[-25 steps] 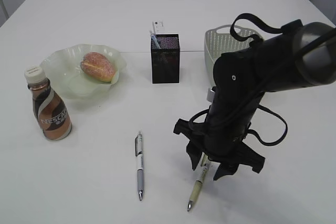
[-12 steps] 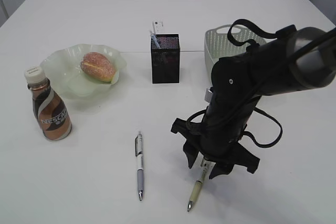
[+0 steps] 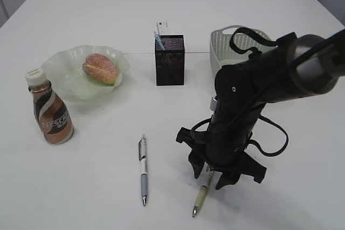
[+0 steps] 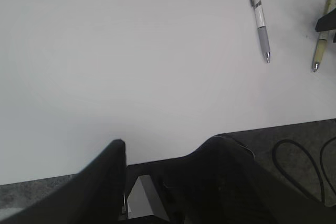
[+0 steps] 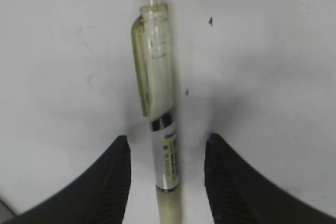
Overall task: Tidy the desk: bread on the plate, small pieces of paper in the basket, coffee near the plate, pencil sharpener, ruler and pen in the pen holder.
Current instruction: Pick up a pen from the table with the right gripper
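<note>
My right gripper (image 3: 210, 175) (image 5: 167, 145) stands open low over the desk (image 3: 97, 187), a finger on each side of a cream pen (image 3: 200, 196) (image 5: 157, 77) without touching it. A second pen (image 3: 143, 168) (image 4: 258, 14), grey and white, lies to its left. The bread (image 3: 100, 67) sits on the pale green plate (image 3: 64, 65), and the coffee (image 3: 51, 112) stands beside it. A white piece and a thin clear stick poke from the black pen holder (image 3: 170, 60). I cannot make out the pencil sharpener, ruler or paper. My left gripper (image 4: 168, 148) hangs open and empty at the desk's near edge.
The sage green basket (image 3: 226, 41) stands at the back right, partly behind the right arm. Black cables (image 4: 299, 161) lie on the dark floor below the desk's near edge.
The right arm has sunk and shifted slightly left, bringing its open fingers lower around the cream pen. Nothing else has moved.
</note>
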Tool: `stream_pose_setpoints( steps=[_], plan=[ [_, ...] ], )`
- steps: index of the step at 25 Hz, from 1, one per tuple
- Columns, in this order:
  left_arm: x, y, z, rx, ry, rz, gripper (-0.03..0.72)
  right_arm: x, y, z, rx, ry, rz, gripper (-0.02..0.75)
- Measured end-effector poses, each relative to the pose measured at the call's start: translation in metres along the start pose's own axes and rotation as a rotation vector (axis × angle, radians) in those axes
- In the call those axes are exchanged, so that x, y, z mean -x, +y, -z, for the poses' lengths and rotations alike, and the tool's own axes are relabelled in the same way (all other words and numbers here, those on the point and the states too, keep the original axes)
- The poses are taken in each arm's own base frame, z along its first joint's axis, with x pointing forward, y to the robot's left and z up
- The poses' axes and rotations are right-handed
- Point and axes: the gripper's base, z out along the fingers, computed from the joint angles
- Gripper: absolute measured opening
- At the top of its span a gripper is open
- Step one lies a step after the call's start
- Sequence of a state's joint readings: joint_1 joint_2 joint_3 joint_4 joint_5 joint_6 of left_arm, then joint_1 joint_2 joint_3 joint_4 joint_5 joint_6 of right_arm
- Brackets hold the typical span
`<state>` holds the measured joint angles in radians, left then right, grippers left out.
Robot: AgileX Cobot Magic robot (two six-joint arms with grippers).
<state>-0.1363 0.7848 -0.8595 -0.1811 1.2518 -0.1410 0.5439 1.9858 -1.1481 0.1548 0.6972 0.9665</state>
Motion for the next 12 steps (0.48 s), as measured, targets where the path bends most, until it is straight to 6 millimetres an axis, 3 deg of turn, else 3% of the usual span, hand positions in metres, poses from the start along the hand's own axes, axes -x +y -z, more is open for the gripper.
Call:
stream_pose_setpoints(
  steps=[12],
  plan=[
    [0.0000,0.0000,0.0000,0.000,0.000,0.000,0.416,-0.0009,-0.0015,-0.0012,-0.017,0.011,0.000,0.344]
  ],
)
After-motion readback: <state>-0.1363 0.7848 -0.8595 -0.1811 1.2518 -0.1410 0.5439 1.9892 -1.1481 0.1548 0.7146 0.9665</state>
